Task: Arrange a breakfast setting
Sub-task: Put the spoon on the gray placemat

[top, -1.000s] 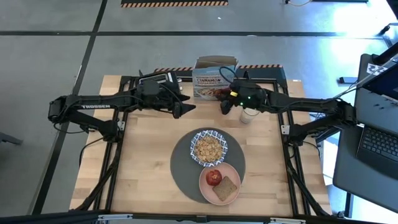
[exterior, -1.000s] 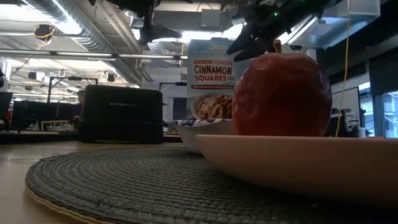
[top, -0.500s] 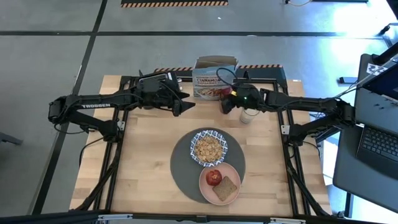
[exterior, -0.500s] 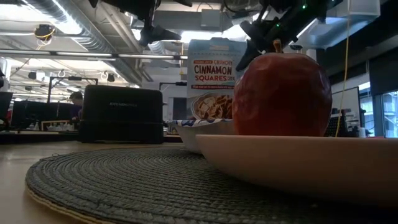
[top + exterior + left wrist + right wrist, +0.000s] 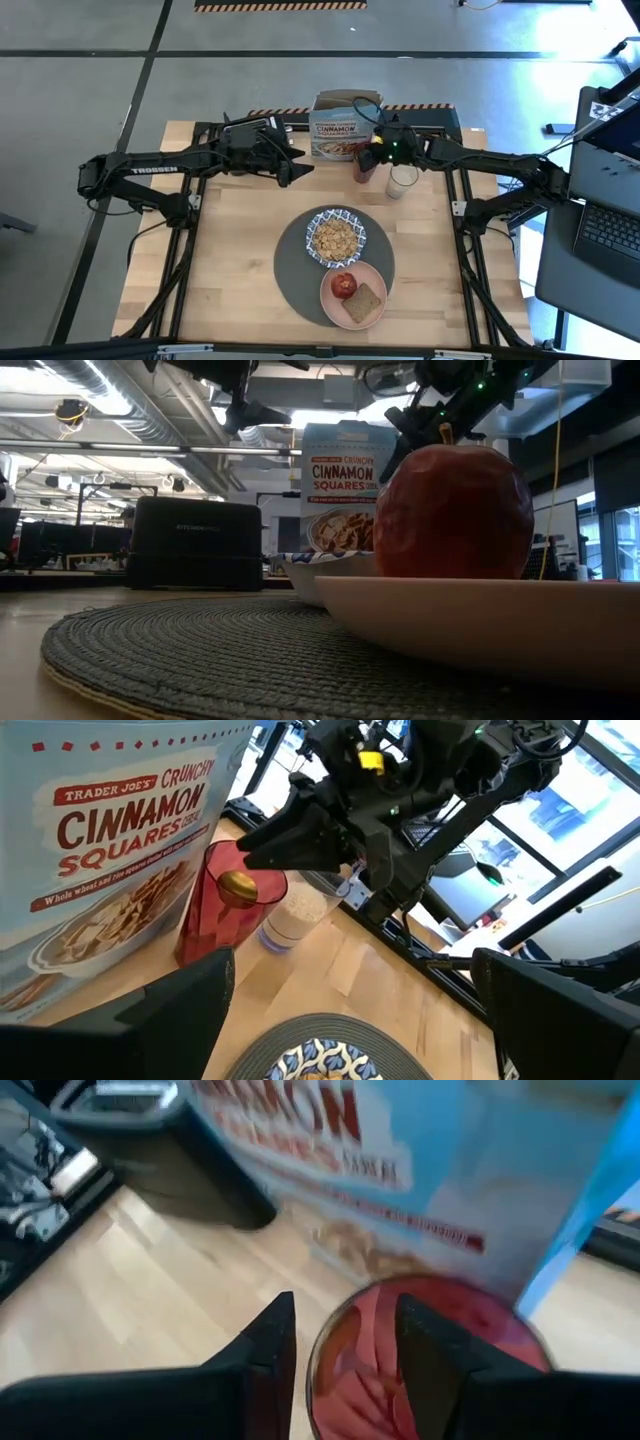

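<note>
The round dark-grey mat (image 5: 300, 268) lies at the table's middle front and carries the blue-and-white bowl (image 5: 335, 238) of cereal and the salmon-pink plate (image 5: 372, 312) with an apple and toast. The red tumbler (image 5: 213, 915) stands by the cereal box, with the small gold spoon (image 5: 238, 885) standing in it. The milk glass (image 5: 400, 182) stands to its right. My right gripper (image 5: 247, 858) is open just above the tumbler's rim and the spoon's upper end. In the right wrist view its fingers straddle the rim (image 5: 318, 1365). My left gripper (image 5: 297, 166) hovers open and empty at the far left.
A cinnamon-squares cereal box (image 5: 340, 128) stands upright at the far edge behind the tumbler. A black toaster (image 5: 250, 128) stands to its left. Bare wood lies left of the mat and along the near edge.
My right arm's wrist has swung toward the table's far edge, off the milk glass, which now shows whole. Its gripper stays over the red tumbler. The tumbler, glass, bowl and plate have not moved.
</note>
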